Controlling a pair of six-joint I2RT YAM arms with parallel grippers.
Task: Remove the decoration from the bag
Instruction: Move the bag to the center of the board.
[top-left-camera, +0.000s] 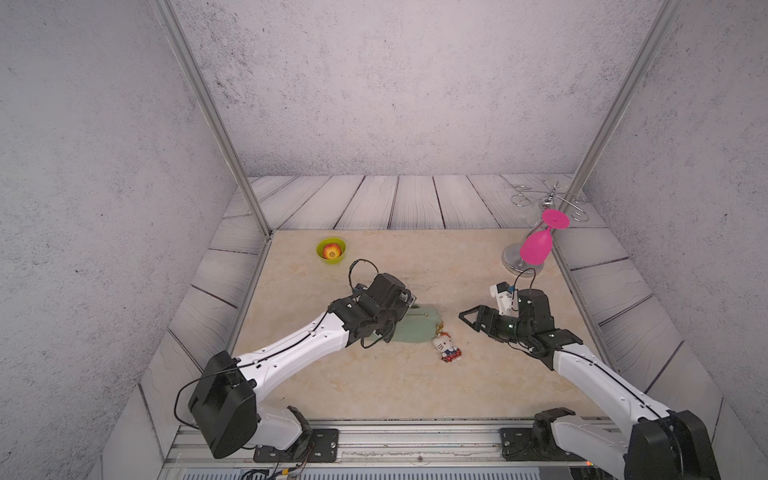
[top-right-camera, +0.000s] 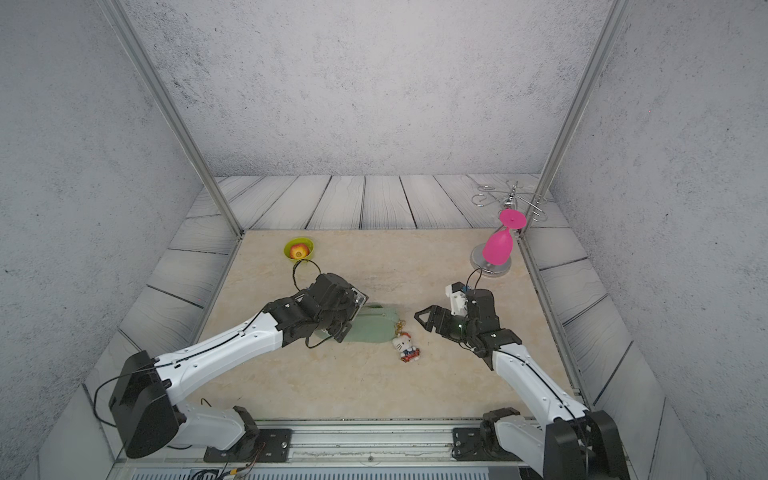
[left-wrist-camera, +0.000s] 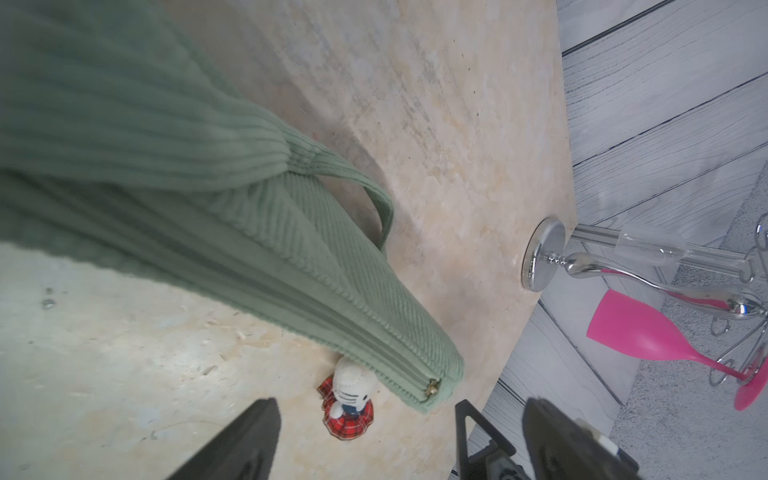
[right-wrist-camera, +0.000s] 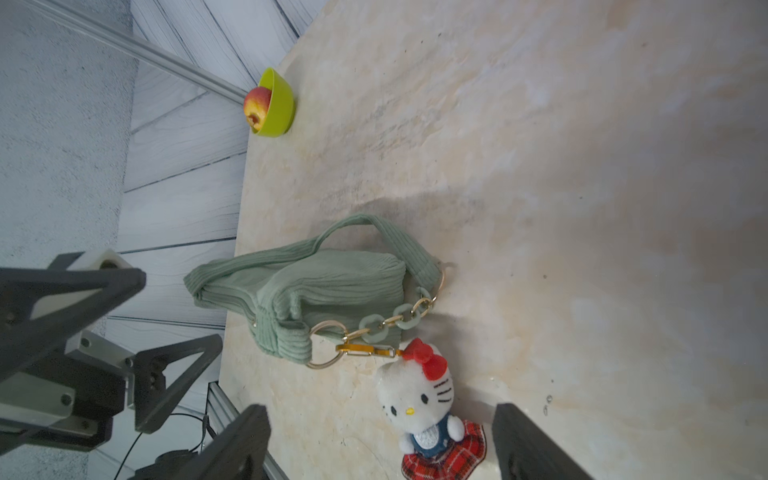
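Right wrist view: the decoration (right-wrist-camera: 428, 407) lies face up on the table (top-left-camera: 374, 386), just beside the end of the bag (right-wrist-camera: 332, 286) that faces the right arm
Link: a gold clasp (right-wrist-camera: 365, 352) hooks it to a ring at that corner of the bag, next to a chain of green links (right-wrist-camera: 390, 322)
Decoration, feel: small, light and soft by the look of it; I'd expect it to squash under a pinch
Where to hold: the plush body gives the fattest purchase, but the thin, hard clasp, likely slippery, is what has to come open
Bag, feel: limp ribbed fabric, slumped with its strap looped; probably slides after the charm unless pinned
Left gripper (left-wrist-camera: 405, 432): over the bag's opposite end, fingers spread wide, nothing between them gripped
Right gripper (top-left-camera: 471, 318): a little off the bag's clasp end, touching nothing, fingers wide, with the decoration lined up between them in its own wrist view
Surface: smooth beige stone-look top, little friction I'd guess
Room: grey speckled walls and a plank-pattern border; a green bowl (top-left-camera: 320, 251) with an apple (top-left-camera: 331, 251) sits beyond the bag toward the back wall; a chrome rack (top-left-camera: 513, 259) with a pink glass (top-left-camera: 536, 247) hanging from it stands well apart from the bag, past its clasp end
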